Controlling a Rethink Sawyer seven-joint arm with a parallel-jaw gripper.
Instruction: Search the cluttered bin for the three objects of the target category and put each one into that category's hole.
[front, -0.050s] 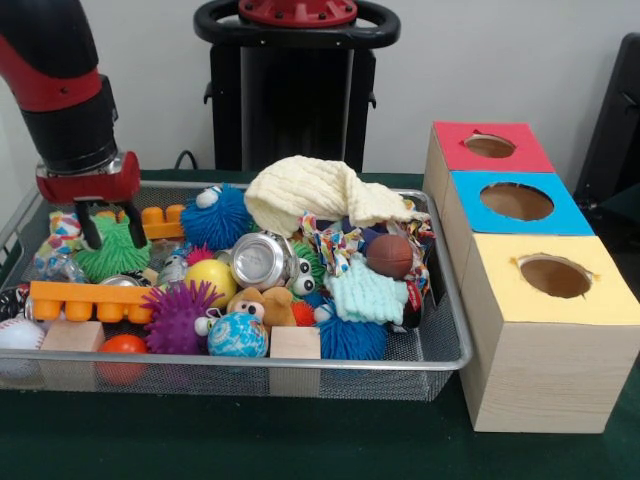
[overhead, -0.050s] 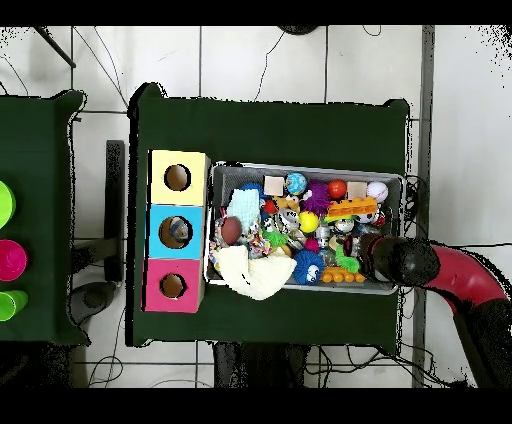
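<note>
A wire mesh bin (front, -0.050s: 440, 345) holds a jumble of toys. My gripper (front, -0.050s: 111, 232) reaches down into its far left corner, fingers spread on either side of a green spiky toy (front, -0.050s: 110, 258); they stand apart and open. In the overhead view the gripper (overhead, -0.050s: 366, 252) is over the bin's (overhead, -0.050s: 305, 167) right end. Three boxes stand beside the bin, each with a round hole on top: red (front, -0.050s: 490, 146), blue (front, -0.050s: 517, 201) and yellow (front, -0.050s: 555, 276). In the pile lie a cream cloth (front, -0.050s: 305, 190), a crushed can (front, -0.050s: 258, 260), a mint knit cloth (front, -0.050s: 368, 293) and a brown ball (front, -0.050s: 390, 255).
Also in the bin are a blue spiky ball (front, -0.050s: 215, 215), a purple spiky ball (front, -0.050s: 178, 315), a yellow ball (front, -0.050s: 212, 276), orange bricks (front, -0.050s: 85, 300), wooden blocks (front, -0.050s: 295, 343), a baseball (front, -0.050s: 18, 335) and a globe ball (front, -0.050s: 238, 335). The boxes (overhead, -0.050s: 176, 232) line the bin's side.
</note>
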